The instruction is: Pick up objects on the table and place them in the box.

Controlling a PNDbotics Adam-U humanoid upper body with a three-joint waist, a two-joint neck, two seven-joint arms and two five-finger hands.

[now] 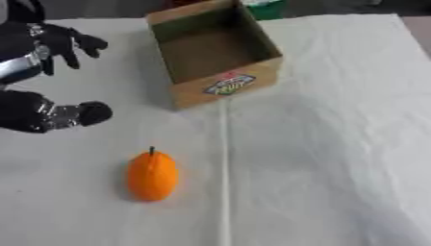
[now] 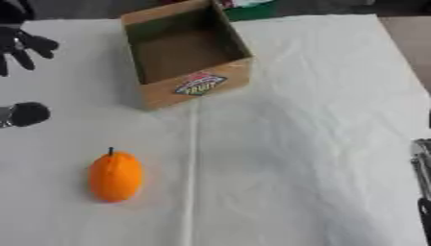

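Observation:
An orange fruit (image 1: 152,175) with a short dark stem lies on the white cloth, left of centre and near the front. An open cardboard box (image 1: 227,87) with a fruit label on its front wall stands at the back centre, and nothing shows inside it. My left hand (image 1: 52,42) hovers at the left edge, level with the box and well behind the fruit. It is open, with spread fingers and the thumb (image 1: 87,114) held apart, and it holds nothing. A dark and silver sliver of my right hand (image 2: 423,173) shows at the right edge.
A white cloth (image 1: 336,144) covers the table, with a raised crease (image 1: 224,192) running from the box toward the front. A green object (image 1: 266,7) sits just behind the box. The table's far right edge (image 2: 396,43) shows.

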